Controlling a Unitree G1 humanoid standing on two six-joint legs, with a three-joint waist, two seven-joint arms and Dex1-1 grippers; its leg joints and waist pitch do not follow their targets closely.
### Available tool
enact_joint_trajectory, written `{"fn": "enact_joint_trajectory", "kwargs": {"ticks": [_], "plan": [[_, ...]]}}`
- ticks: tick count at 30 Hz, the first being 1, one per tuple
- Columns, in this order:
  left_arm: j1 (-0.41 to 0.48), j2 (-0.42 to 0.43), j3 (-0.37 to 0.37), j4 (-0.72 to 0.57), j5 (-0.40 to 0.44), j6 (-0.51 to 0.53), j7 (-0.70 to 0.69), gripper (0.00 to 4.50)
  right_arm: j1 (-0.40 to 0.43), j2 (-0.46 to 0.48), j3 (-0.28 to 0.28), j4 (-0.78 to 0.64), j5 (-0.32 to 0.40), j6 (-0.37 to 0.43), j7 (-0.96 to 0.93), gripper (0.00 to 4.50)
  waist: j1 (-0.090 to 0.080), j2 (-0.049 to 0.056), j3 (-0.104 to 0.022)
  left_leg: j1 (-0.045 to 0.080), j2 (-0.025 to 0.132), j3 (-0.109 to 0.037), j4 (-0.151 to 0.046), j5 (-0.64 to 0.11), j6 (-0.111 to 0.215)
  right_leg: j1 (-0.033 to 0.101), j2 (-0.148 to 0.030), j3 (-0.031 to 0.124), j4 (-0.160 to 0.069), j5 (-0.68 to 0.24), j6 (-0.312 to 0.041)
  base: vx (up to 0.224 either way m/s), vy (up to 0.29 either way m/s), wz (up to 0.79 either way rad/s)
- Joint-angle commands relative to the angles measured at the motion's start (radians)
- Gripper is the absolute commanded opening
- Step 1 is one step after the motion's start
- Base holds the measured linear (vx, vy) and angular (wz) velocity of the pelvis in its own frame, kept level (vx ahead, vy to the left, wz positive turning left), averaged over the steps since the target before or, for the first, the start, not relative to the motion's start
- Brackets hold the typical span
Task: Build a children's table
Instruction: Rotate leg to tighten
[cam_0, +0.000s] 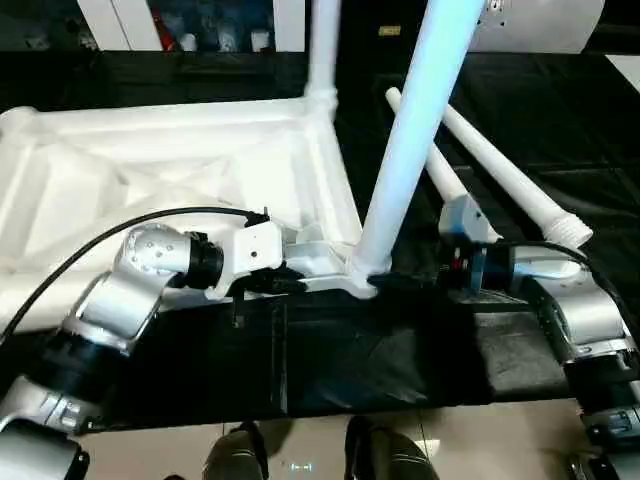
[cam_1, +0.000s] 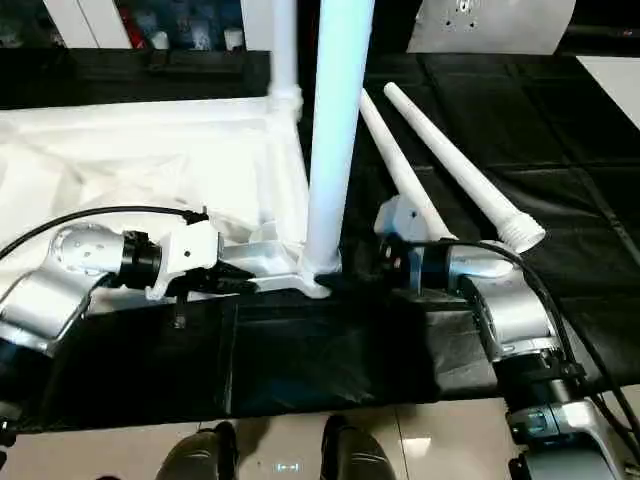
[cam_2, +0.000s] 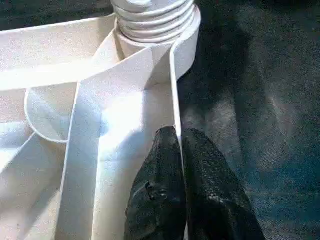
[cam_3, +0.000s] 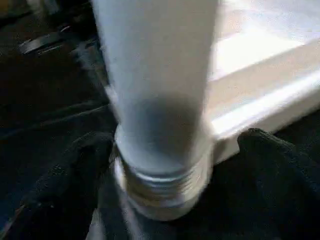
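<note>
White plastic table top (cam_0: 170, 170) lies ribbed side up on the black-covered worktop (cam_0: 400, 360), its near right corner close to the worktop's near edge. A tapered tubular leg (cam_0: 410, 140) stands in that corner's round socket, threads showing. Another leg (cam_0: 322, 50) rises at the far right corner. Two loose legs (cam_1: 455, 165) lie to the right. Left claw (cam_2: 181, 165), closed, pinches the corner's thin rim. Right claw (cam_3: 165, 165) stands wide open around the leg's base.

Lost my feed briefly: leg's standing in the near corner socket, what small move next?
Probably close the right end effector on the leg base and turn it in further: threads show above the socket, fingers stand open either side.
</note>
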Motion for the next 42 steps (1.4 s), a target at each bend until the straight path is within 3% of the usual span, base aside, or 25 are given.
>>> {"fn": "enact_joint_trajectory", "kwargs": {"ticks": [1,5,6,7,12,22,28,30,31,32,33,34,35,36,39,42], "plan": [[-0.008,0.005,-0.066,0.02,0.023,-0.046,-0.067,0.0,-0.03,-0.006,0.014,0.028,-0.01,-0.022,0.036,4.44,-0.003,-0.002,-0.086,0.014,0.048,-0.01,-0.053,-0.198,0.111,0.073,-0.073,0.061,-0.062,-0.333,-0.212,0.0,0.0,0.0],[-0.033,0.001,-0.074,0.06,0.025,-0.084,-0.096,0.0,-0.056,-0.002,0.03,0.06,-0.004,-0.024,0.074,4.44,-0.001,0.001,-0.084,0.023,0.052,-0.01,-0.054,-0.22,0.085,0.066,-0.075,0.063,-0.068,-0.388,-0.199,0.0,0.0,0.0],[-0.037,0.0,-0.075,0.067,0.026,-0.09,-0.1,0.0,-0.059,0.0,0.032,0.065,-0.002,-0.022,0.081,4.19,-0.001,0.001,-0.085,0.021,0.053,-0.012,-0.055,-0.217,0.084,0.068,-0.075,0.062,-0.065,-0.379,-0.205,0.0,0.0,0.0],[-0.04,-0.002,-0.075,0.07,0.026,-0.093,-0.104,0.0,-0.063,0.005,0.032,0.068,-0.001,-0.022,0.085,4.19,-0.002,-0.005,-0.082,0.02,0.053,-0.01,-0.056,-0.216,0.086,0.067,-0.074,0.062,-0.066,-0.377,-0.205,0.0,0.0,0.0],[-0.053,-0.005,-0.079,0.098,0.025,-0.121,-0.118,0.0,-0.07,0.011,0.045,0.081,0.006,-0.023,0.109,3.73,0.001,-0.004,-0.086,0.016,0.052,-0.01,-0.054,-0.192,0.094,0.07,-0.076,0.062,-0.061,-0.349,-0.209,0.0,0.0,0.0],[-0.061,-0.007,-0.077,0.126,0.025,-0.145,-0.128,0.0,-0.076,0.024,0.049,0.103,-0.002,-0.034,0.121,2.82,0.001,-0.005,-0.082,0.015,0.052,-0.012,-0.055,-0.207,0.084,0.068,-0.078,0.062,-0.066,-0.402,-0.192,0.0,0.0,0.0],[-0.055,-0.01,-0.065,0.122,0.009,-0.128,-0.122,0.0,-0.055,0.028,0.059,0.078,0.004,0.01,0.105,2.7,0.001,-0.003,-0.083,0.016,0.053,-0.011,-0.056,-0.205,0.084,0.069,-0.077,0.062,-0.063,-0.382,-0.201,0.0,0.0,0.0],[-0.027,-0.028,-0.036,0.067,-0.012,-0.041,-0.06,0.0,-0.019,0.068,0.054,0.043,-0.006,0.048,0.008,2.7,0.004,0.005,-0.084,0.016,0.054,-0.012,-0.057,-0.204,0.079,0.07,-0.076,0.062,-0.062,-0.364,-0.208,0.0,0.0,0.0],[-0.016,-0.037,-0.025,0.045,-0.015,-0.006,-0.028,0.0,-0.008,0.092,0.046,0.034,-0.01,0.064,-0.047,2.69,0.001,0.004,-0.085,0.015,0.058,-0.012,-0.058,-0.2,0.073,0.071,-0.079,0.064,-0.057,-0.35,-0.214,0.0,0.0,0.0],[-0.011,-0.044,-0.019,0.033,-0.016,0.012,-0.009,0.0,-0.004,0.104,0.041,0.029,-0.011,0.068,-0.071,2.69,0.0,0.003,-0.081,0.015,0.056,-0.014,-0.06,-0.215,0.067,0.069,-0.079,0.062,-0.064,-0.375,-0.212,0.0,0.0,0.0],[0.008,-0.082,0.005,-0.017,-0.017,0.094,0.078,0.0,0.01,0.163,0.021,0.008,-0.014,0.091,-0.181,2.69,-0.003,0.008,-0.081,0.018,0.055,-0.014,-0.06,-0.239,0.05,0.068,-0.079,0.062,-0.066,-0.411,-0.203,0.0,0.0,0.0],[0.019,-0.114,0.023,-0.052,-0.018,0.156,0.144,0.0,0.017,0.206,0.007,-0.004,-0.016,0.111,-0.259,2.69,-0.006,0.005,-0.079,0.015,0.057,-0.016,-0.063,-0.239,0.038,0.07,-0.079,0.062,-0.064,-0.416,-0.203,0.0,0.0,0.0],[0.02,-0.117,0.025,-0.055,-0.019,0.162,0.15,0.0,0.018,0.21,0.005,-0.005,-0.016,0.113,-0.266,2.69,-0.011,0.004,-0.072,0.014,0.051,-0.021,-0.064,-0.278,0.022,0.068,-0.08,0.056,-0.076,-0.51,-0.172,0.0,0.0,0.0],[0.03,-0.158,0.035,-0.096,-0.007,0.227,0.223,0.0,0.022,0.267,-0.011,-0.017,-0.017,0.134,-0.358,2.69,-0.014,0.002,-0.074,0.019,0.046,-0.021,-0.062,-0.287,0.013,0.068,-0.083,0.055,-0.084,-0.568,-0.141,0.0,0.0,0.0],[0.034,-0.247,0.051,-0.143,0.019,0.329,0.347,0.0,0.018,0.369,-0.032,-0.014,-0.041,0.143,-0.524,2.69,-0.03,0.002,-0.069,0.018,0.044,-0.026,-0.063,-0.318,0.01,0.06,-0.081,0.051,-0.098,-0.621,-0.108,0.0,0.0,0.0],[0.017,-0.364,0.081,-0.169,0.056,0.423,0.505,0.0,0.015,0.476,-0.055,-0.018,-0.059,0.166,-0.685,2.69,-0.035,0.005,-0.07,0.021,0.042,-0.024,-0.061,-0.317,0.017,0.054,-0.079,0.05,-0.103,-0.609,-0.103,0.0,0.0,0.0]]}}
